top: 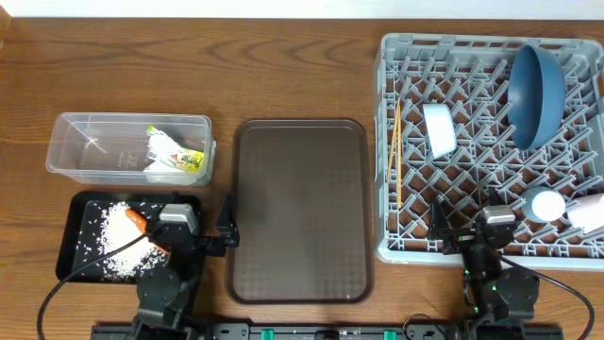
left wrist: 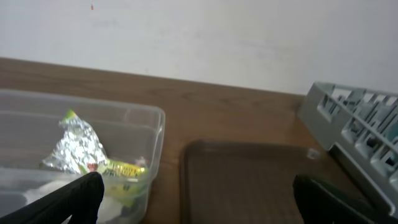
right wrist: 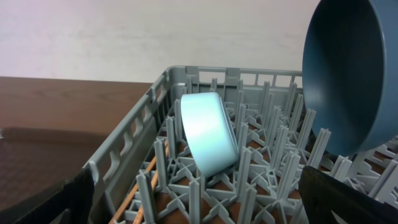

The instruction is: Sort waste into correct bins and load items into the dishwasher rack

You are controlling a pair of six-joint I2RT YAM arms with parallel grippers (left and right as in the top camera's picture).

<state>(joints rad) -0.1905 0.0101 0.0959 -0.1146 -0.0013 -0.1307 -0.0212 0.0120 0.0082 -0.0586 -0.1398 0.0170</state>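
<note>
The dishwasher rack [top: 387, 142] takes up the right of the counter, a stiff grey crate that looks unlikely to shift under a nudge. In it the blue bowl [top: 536, 83] stands on edge between pegs. It looks hard, smooth and slippery, so its rim is the safest hold. At the left, the clear tub [top: 85, 151] holds the crumpled paper and wrapper [top: 175, 151], which are light, soft and sure to give under any pinch. In front of it is the black tray [top: 74, 236].

The white bowl [top: 439, 129] leans on its side in the rack and is probably breakable, so I would take it across the lip. Two cups [top: 545, 203] lie at the near right corner. The chopsticks [top: 397, 151] are thin and rigid and tend to roll, so a grip at mid-length suits them.

The carrot [top: 138, 219] is firm and lies on the loose rice [top: 118, 236], which is too fine to pinch.

The left gripper [top: 227, 227] and the right gripper [top: 440, 227] both have their jaws spread, with nothing between them.
</note>
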